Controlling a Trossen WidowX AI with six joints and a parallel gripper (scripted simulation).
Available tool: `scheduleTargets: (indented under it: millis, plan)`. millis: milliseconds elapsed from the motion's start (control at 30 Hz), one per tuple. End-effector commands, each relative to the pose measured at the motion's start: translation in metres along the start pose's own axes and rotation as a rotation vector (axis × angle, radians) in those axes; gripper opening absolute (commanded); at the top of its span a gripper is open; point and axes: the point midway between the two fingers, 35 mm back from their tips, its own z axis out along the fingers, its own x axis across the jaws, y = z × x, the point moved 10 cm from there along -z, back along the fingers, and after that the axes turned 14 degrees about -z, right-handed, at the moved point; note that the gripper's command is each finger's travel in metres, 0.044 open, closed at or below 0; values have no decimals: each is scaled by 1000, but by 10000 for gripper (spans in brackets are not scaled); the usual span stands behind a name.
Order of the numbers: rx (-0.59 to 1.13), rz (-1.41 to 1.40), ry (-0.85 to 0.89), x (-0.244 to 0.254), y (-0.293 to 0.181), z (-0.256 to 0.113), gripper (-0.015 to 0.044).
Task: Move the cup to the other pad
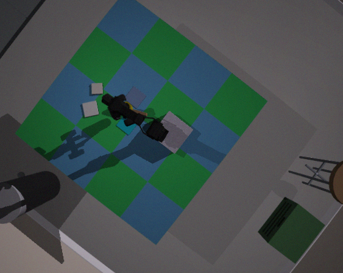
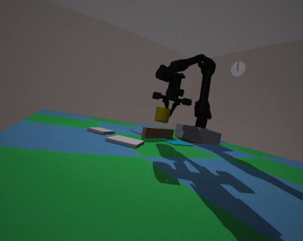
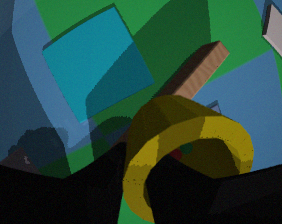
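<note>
The yellow cup (image 1: pixel 128 105) (image 2: pixel 162 114) (image 3: pixel 157 117) hangs in the air, tilted slightly, with its mouth up. My gripper (image 2: pixel 169 110) (image 3: pixel 134 149) is shut on the cup's wall. A red marble (image 3: pixel 176 154) and a green marble (image 3: pixel 186 148) show inside the cup; fingers and rim hide part of its inside. The cyan pad (image 1: pixel 125 126) (image 2: pixel 179 142) (image 3: pixel 92 60) lies on one side of the wooden bar, partly in shadow. The purple pad (image 1: pixel 136 97) (image 2: pixel 135 132) (image 3: pixel 215 107) lies on the other side, mostly hidden by the cup in the wrist view.
The wooden bar (image 1: pixel 140 113) (image 2: pixel 157 133) (image 3: pixel 202 72) stands between the pads, below the raised cup. Two flat pale blocks, a smaller block (image 1: pixel 97 89) (image 2: pixel 100 130) and a larger block (image 1: pixel 90 109) (image 2: pixel 125 141), lie beyond the arm. The arm stands on a grey base (image 1: pixel 180 128) (image 2: pixel 184 133).
</note>
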Motion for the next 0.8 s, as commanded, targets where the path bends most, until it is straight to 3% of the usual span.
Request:
scheduleTargets:
  millis: [0, 767]
  plan:
    - [-2, 4, 9, 6, 6, 1, 0]
    - [-6, 4, 12, 32, 41, 0, 0]
